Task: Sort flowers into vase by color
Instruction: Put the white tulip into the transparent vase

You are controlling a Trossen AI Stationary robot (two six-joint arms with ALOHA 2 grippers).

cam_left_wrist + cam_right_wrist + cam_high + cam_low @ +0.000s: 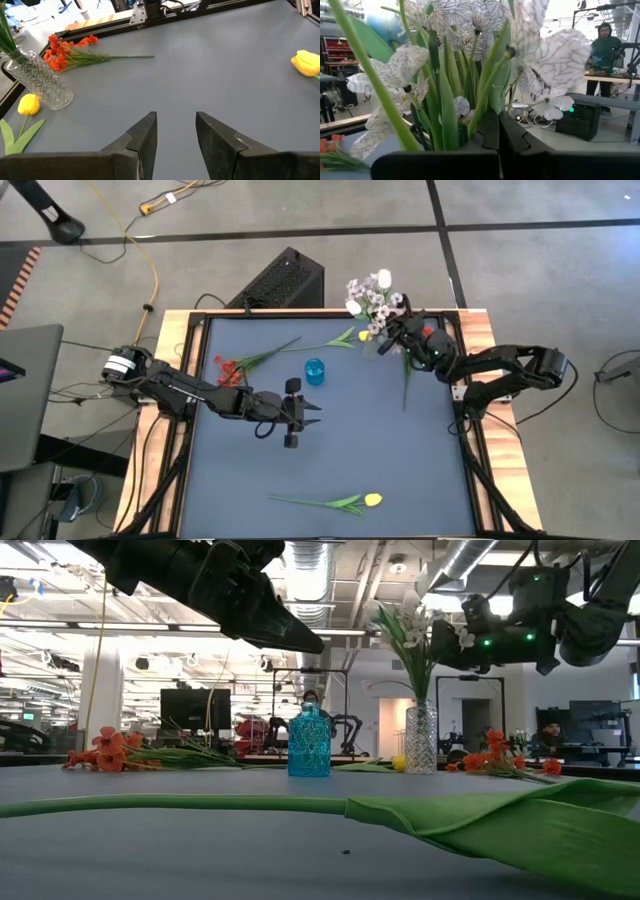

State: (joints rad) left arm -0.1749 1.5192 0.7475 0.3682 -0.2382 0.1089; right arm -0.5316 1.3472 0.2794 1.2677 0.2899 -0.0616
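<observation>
Reaching toward the far right corner of the table [340,430], the right gripper [392,338] hangs just beside the bunch of white flowers [372,293] that stands in the clear glass vase [421,740]. Its wrist view is filled with pale veined petals [545,55] and green stems and leaves [445,100], and its two dark fingers [487,130] are pressed together with no gap; whether a stem is caught between them cannot be told, since the leaves crowd right up against the tips. The left gripper [300,412] hovers over the middle of the table, a little toward the near side of the small blue bottle [315,371], holding nothing. Its fingers [145,140] stand partly apart, with bare table showing through the gap. A red flower bunch [232,369] lies on the table at the left, its stems pointing mostly right, toward the middle. A yellow tulip [363,335] lies near the base of the vase, its leafy stem stretching left toward the red bunch. A second yellow tulip [372,500] lies alone near the front edge, well apart from everything else, its stem running left. Another long green stem [406,380] lies on the right side of the table below the right gripper, and in the low view a second cluster of red blossoms [495,755] shows on the table to the right of the vase. Beyond the table, a person [605,47] in a dark green top stands at a bench in the background.
</observation>
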